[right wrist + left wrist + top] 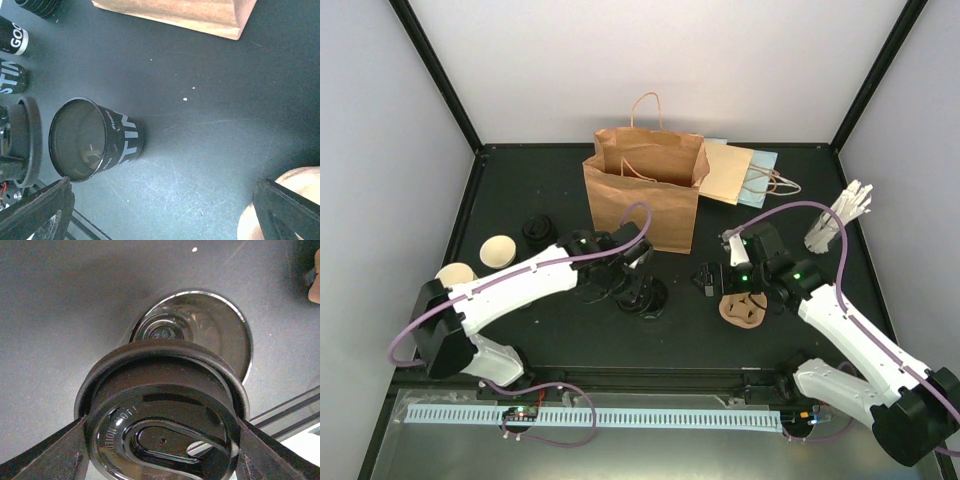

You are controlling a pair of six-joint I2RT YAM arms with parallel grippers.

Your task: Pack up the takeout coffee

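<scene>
Dark table (535, 345): cup (120, 142) upright, mouth up; left gripper (161, 452) clamps lid (165, 365), right gripper (165, 210) gapes.

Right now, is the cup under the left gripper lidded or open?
Open. The cup shows its rim and inside bare in both wrist views; the black lid is clamped in the left gripper, above it, not on.

We count two cream cups (499, 250) (455, 272), one black-sleeved cup (120, 142), one separate lid (160, 430), one lid stack (538, 230), one pulp carrier (742, 310), one upright bag (640, 200).

Lid (165, 415) above cup (205, 335), before paper bag (645, 200).
</scene>
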